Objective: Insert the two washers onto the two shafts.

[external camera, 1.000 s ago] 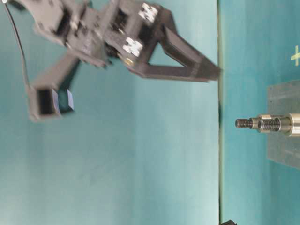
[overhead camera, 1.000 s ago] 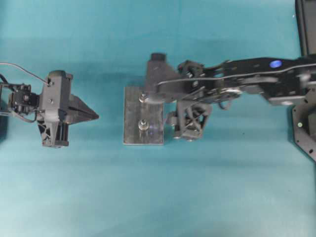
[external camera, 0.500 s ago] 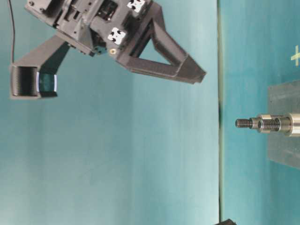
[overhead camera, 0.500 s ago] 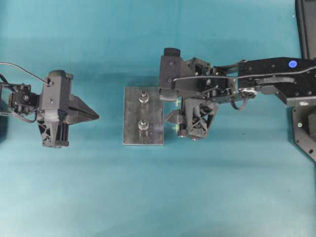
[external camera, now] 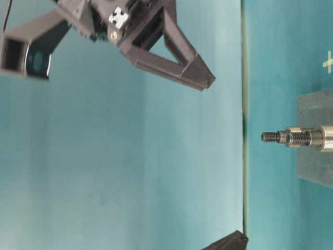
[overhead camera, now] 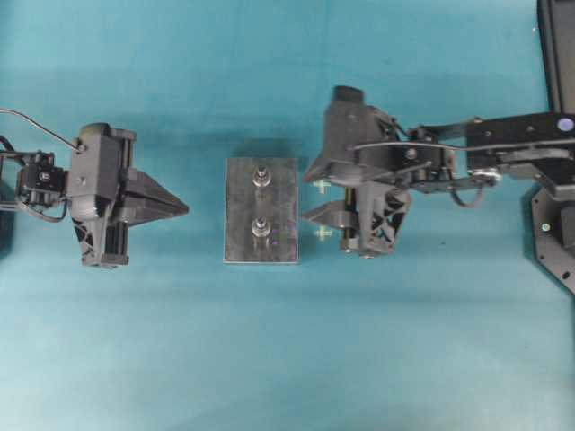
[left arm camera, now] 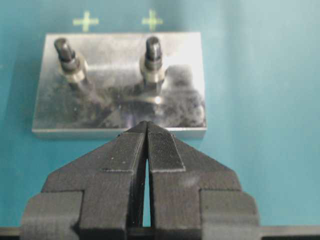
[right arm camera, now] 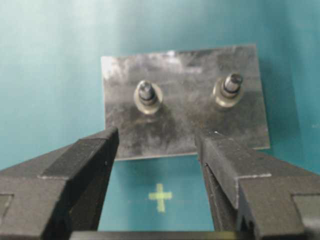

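The left hand [left arm camera: 147,131] has its fingers pressed together, empty. The right hand [right arm camera: 157,142] faces it, fingers spread wide, holding nothing.

You have a metal plate [overhead camera: 280,211] lying flat on the teal cloth [overhead camera: 269,359], between the left gripper [overhead camera: 184,208] and the right gripper [overhead camera: 305,196]. Two yellow-green crosses [overhead camera: 321,187] mark the cloth beside the right gripper's tips, just off the plate's edge.

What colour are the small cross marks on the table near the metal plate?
Pale yellow-green cross marks, clearest in the right wrist view.
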